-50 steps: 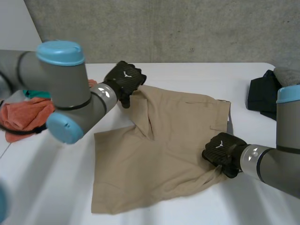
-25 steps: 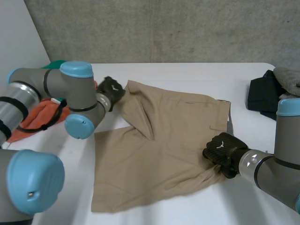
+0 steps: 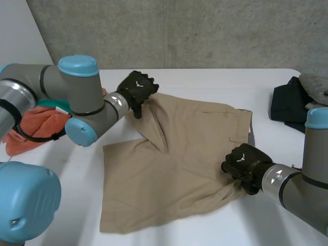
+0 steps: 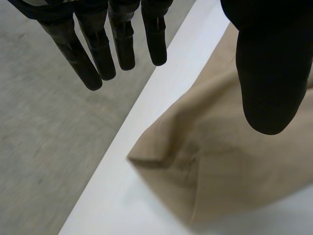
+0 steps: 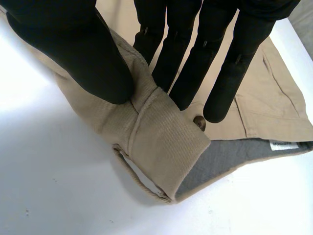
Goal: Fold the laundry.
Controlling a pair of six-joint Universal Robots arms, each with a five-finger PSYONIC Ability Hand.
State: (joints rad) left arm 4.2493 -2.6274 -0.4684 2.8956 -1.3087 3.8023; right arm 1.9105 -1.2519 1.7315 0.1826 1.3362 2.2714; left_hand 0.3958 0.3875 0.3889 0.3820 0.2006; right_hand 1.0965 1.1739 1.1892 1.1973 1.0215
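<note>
Tan shorts [image 3: 174,159] lie spread on the white table [image 3: 205,82], partly rumpled along the middle. My left hand [image 3: 137,88] hovers at their far left corner, open. In the left wrist view its fingers [image 4: 98,49] are straight and the thumb stands apart, with the folded corner of the shorts [image 4: 220,166] lying on the table below, untouched. My right hand [image 3: 242,161] is at the near right edge of the shorts. There its thumb [image 5: 73,44] and fingers pinch the lifted waistband [image 5: 161,142] beside a button [image 5: 199,123].
An orange cloth [image 3: 31,128] and a teal one [image 3: 48,104] lie at the table's left side behind my left arm. Dark clothes [image 3: 289,105] with a grey piece [image 3: 315,84] are piled at the far right. The far table edge [image 4: 146,98] runs just beyond the left hand.
My left hand drew back to the left off the shorts' corner, then returned above it with fingers spread. The right hand kept its pinch and place.
</note>
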